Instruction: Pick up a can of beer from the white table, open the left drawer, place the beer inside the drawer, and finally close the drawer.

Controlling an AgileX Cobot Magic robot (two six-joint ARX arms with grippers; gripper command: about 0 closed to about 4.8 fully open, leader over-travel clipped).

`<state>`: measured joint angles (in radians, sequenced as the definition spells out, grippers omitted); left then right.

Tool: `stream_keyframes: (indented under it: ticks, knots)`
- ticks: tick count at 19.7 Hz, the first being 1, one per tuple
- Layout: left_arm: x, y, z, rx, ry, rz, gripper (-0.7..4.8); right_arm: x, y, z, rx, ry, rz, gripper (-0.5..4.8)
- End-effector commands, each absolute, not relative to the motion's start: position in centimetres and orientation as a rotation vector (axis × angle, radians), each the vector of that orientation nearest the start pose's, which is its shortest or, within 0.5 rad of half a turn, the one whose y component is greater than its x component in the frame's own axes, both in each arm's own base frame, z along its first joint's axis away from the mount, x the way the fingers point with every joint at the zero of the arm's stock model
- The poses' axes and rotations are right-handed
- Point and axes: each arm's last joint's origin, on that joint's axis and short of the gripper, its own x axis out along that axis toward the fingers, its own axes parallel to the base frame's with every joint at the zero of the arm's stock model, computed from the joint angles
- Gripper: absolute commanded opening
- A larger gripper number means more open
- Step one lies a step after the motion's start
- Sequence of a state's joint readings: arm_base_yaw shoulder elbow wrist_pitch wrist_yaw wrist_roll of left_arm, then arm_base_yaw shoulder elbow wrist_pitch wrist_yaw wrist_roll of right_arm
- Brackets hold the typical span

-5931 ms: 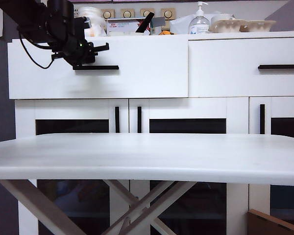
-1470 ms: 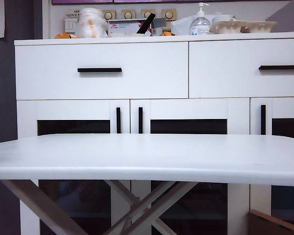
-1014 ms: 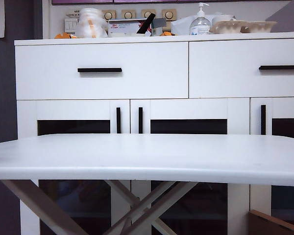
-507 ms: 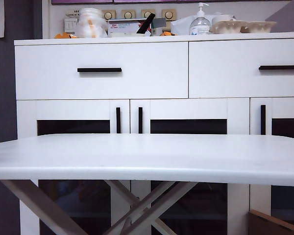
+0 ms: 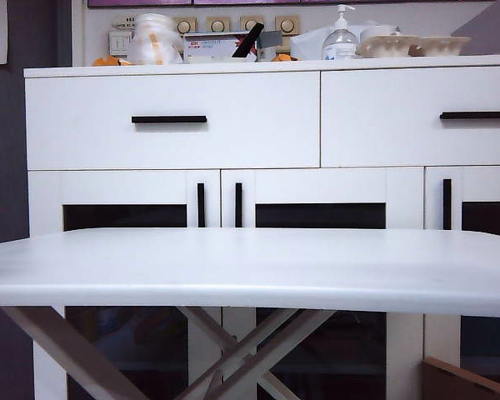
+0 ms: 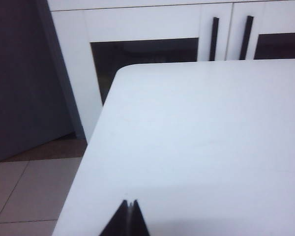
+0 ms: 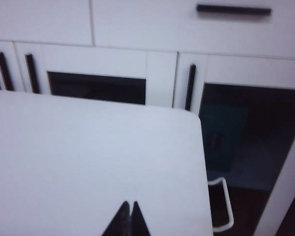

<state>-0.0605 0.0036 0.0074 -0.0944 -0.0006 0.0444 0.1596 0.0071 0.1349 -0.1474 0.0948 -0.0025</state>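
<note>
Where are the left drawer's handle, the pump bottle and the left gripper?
left drawer handle (image 5: 169, 119), exterior view, middle of the black bar.
pump bottle (image 5: 340, 42), exterior view, clear body.
left gripper (image 6: 130, 210), left wrist view, shut fingertips.

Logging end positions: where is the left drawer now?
In the exterior view, the left drawer sits shut at upper left of the cabinet, beside its twin drawer, above the dark glass doors.

The left drawer (image 5: 173, 120) stood pulled out before, with a black arm and its gripper at the black handle (image 5: 169, 119); now its front is pushed in, flush with the neighbouring drawer (image 5: 418, 117). The arm is gone from the exterior view. The orange things on the cabinet top (image 5: 108, 61), then hidden behind it, show again.
</note>
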Motion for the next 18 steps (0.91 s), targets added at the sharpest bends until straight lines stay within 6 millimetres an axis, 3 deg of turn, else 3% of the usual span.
stream_keyframes:
  ticks: [1, 6, 18]
  knots:
    - [9.7, -0.6, 15.8, 0.044, 0.084, -0.065, -0.05, 9.1, 1.2, 18.3, 0.001, 0.021, 0.067, -0.05]
    - [9.7, -0.6, 15.8, 0.044, 0.085, -0.065, -0.05, 9.7, 1.1, 16.2, 0.004, 0.032, 0.050, -0.05]
    - [9.7, -0.6, 15.8, 0.044, 0.084, -0.065, -0.05, 9.7, 0.6, 16.2, 0.005, 0.024, 0.003, -0.05]
